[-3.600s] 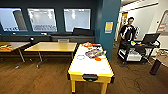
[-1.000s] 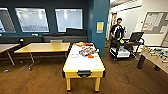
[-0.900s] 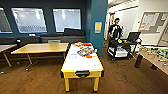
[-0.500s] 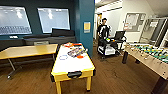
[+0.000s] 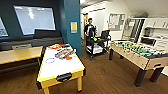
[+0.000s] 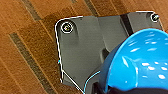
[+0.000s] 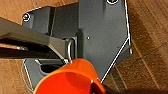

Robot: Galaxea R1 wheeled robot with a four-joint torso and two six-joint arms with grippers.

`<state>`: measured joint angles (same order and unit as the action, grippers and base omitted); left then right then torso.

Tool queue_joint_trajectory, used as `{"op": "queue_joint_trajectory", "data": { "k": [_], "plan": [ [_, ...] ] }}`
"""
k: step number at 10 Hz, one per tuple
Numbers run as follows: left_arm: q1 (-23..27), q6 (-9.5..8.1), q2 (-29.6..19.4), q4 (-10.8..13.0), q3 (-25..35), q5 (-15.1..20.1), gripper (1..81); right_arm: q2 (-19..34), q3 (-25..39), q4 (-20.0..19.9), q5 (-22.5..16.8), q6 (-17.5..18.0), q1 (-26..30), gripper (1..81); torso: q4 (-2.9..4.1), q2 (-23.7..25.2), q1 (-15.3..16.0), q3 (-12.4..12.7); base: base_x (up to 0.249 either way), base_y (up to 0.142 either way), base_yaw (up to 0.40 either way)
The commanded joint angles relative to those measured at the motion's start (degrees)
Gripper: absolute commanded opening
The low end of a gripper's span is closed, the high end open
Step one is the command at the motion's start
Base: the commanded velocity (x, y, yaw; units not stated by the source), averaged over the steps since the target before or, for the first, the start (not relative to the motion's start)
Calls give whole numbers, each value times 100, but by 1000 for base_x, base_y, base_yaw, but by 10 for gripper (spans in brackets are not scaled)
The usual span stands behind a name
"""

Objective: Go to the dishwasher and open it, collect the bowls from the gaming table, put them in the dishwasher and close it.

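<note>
The bright blue bowl (image 6: 140, 65) hangs over the wood floor in the left wrist view, with my left gripper (image 6: 120, 90) shut on its rim. In the right wrist view the orange bowl (image 7: 72, 77) is likewise carried above the floor, my right gripper (image 7: 100, 88) shut on its edge. The gaming table (image 5: 60, 68), white-topped with a yellow edge, stands at the lower left of the head view. Colourful small items (image 5: 62, 53) lie on its far end. The dishwasher is out of view.
A green-field football table (image 5: 137, 53) stands at right. A person (image 5: 89, 28) with a dark cart (image 5: 96, 45) is at the back by the teal pillar (image 5: 72, 25). A wood-topped table (image 5: 17, 55) sits at left. White kitchen cabinets (image 5: 155, 32) are far right. Open wood floor (image 5: 107, 75) lies between the tables.
The whole head view has swung to the right: the white-topped table has slid leftward in the picture and the football table and kitchen corner have come into view. Both bowls stay held.
</note>
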<state>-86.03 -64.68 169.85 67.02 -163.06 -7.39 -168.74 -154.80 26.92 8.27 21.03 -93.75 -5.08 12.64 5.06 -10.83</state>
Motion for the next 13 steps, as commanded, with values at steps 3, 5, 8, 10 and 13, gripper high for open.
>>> {"op": "queue_joint_trajectory", "data": {
  "k": [3, 5, 8, 10, 13],
  "plan": [
    [301, 8, -30, -14, -33, 220, 10, 39, 187, -1761, -387, -2191, 158, 10, 0, 0, 0, 0, 0, 0, -382],
    [275, 8, -38, -14, -33, 167, 10, 92, 276, -1619, -343, -2200, 97, 10, 0, 0, 0, 0, 0, 0, -383],
    [248, 8, -30, 39, -24, 150, 10, 207, 468, -1655, -79, -2173, 70, 10, 0, 0, 0, 0, 0, 0, -382],
    [231, 8, -30, 39, -15, 132, 10, 426, 872, -1646, 8, -2156, 70, 10, 0, 0, 0, 0, 0, 0, -382],
    [231, 8, -12, 56, -7, 27, 10, 567, 1032, -1663, 79, -2138, 97, 10, 0, 0, 0, 0, 0, 0, -382]
  ]
}}
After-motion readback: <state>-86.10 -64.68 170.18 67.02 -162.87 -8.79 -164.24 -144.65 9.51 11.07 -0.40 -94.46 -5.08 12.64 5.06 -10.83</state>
